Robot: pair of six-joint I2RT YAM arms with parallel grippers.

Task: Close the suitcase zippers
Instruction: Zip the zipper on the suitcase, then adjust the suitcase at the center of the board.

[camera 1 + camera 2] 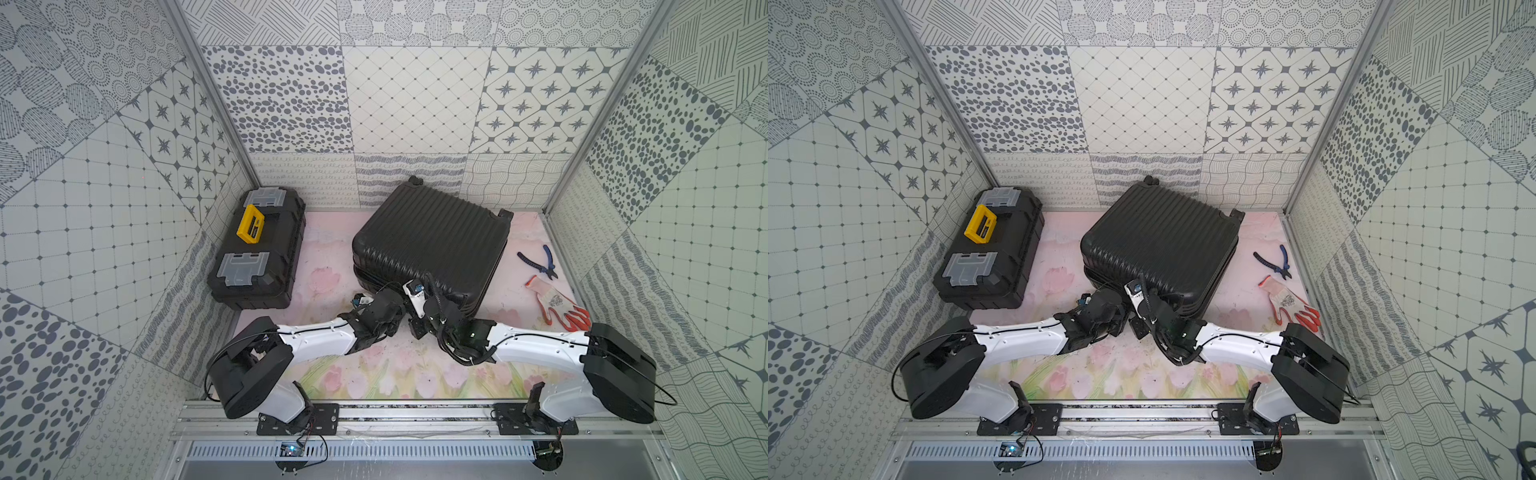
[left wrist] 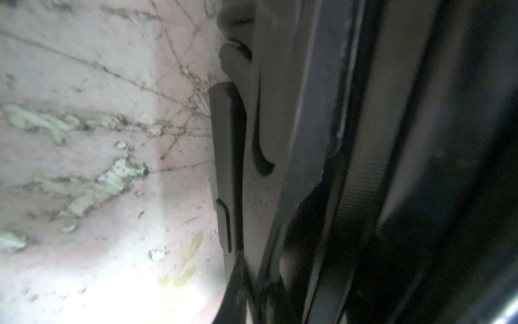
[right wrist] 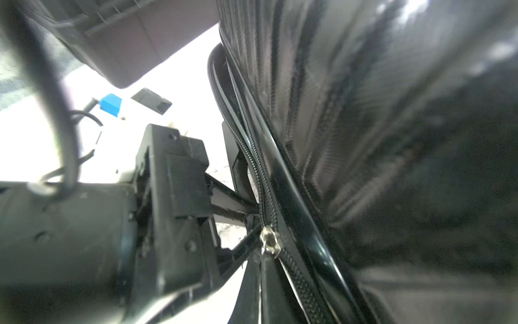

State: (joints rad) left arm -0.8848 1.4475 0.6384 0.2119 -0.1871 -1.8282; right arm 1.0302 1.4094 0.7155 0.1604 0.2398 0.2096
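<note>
Here left pincer and right pincer, both closed, crowd the suitcase; toolbox and glove lie apart.

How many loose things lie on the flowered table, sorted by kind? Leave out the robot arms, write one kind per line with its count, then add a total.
suitcase: 1
toolbox: 1
pliers: 1
glove: 1
Total: 4
</note>
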